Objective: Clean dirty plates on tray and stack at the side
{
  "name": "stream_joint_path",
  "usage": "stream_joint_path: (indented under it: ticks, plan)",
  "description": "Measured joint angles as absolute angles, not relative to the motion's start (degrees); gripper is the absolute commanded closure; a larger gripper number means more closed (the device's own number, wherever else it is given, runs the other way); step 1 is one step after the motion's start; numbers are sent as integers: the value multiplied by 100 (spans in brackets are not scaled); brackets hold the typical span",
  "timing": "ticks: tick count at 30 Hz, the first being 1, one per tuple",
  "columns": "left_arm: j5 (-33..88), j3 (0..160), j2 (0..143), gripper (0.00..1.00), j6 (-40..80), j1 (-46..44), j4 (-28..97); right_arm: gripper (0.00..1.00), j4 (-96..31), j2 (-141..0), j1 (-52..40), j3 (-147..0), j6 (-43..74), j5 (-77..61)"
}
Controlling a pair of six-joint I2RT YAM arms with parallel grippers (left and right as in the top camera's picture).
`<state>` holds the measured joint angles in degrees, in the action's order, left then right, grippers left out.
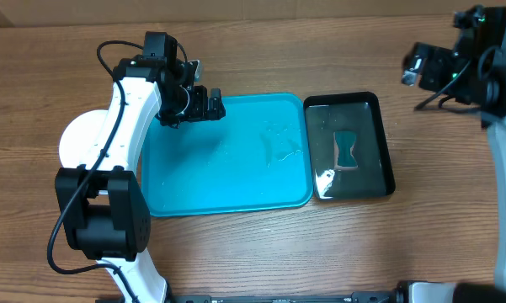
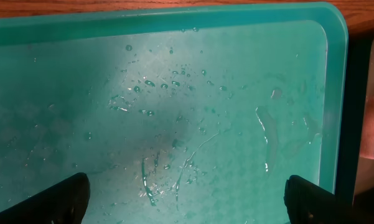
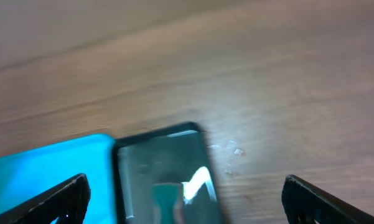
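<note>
- The big teal-blue plastic tray [image 1: 236, 181] lies mid-tabletop, wet and bare. Its long side runs left to right.
- A white round plate [image 1: 77, 136] sits by the tabletop's left edge, partly under the left arm [image 1: 126, 109].
- The left jaws gape empty over the tray's far left corner; the right jaws gape empty by the tabletop's far right corner.
- Best next, I think: lift that arm straight up, clear of the plate.

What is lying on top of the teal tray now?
Only water drops and streaks lie on the teal tray; nothing else shows. The left gripper covers its upper-left corner.
</note>
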<state>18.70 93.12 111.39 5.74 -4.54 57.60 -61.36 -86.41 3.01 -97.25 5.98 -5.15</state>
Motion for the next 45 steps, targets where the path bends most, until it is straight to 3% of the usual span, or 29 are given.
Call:
stream_joint_path:
  ticks: [11, 21, 26, 35, 45]
  plan:
    - [1868, 9312, 11139, 0, 574, -454, 5760, 0, -6152, -6917, -1345, -9725, 598, -554]
    - [1870, 9312, 11139, 0, 574, -454, 5758, 0, -6298, -5054, -1435, -9638, 596, -395]
    - [1868, 9312, 11139, 0, 574, -454, 5756, 0, -5979, -4038, -1376, -8836, 593, -336]
    - [1868, 9312, 11139, 0, 574, -454, 5758, 0, -4335, -1782, -978, -6066, 598, -274]
    - [1868, 9312, 11139, 0, 574, -454, 5758, 0, -1188, -368, -390, -3076, 600, -709]
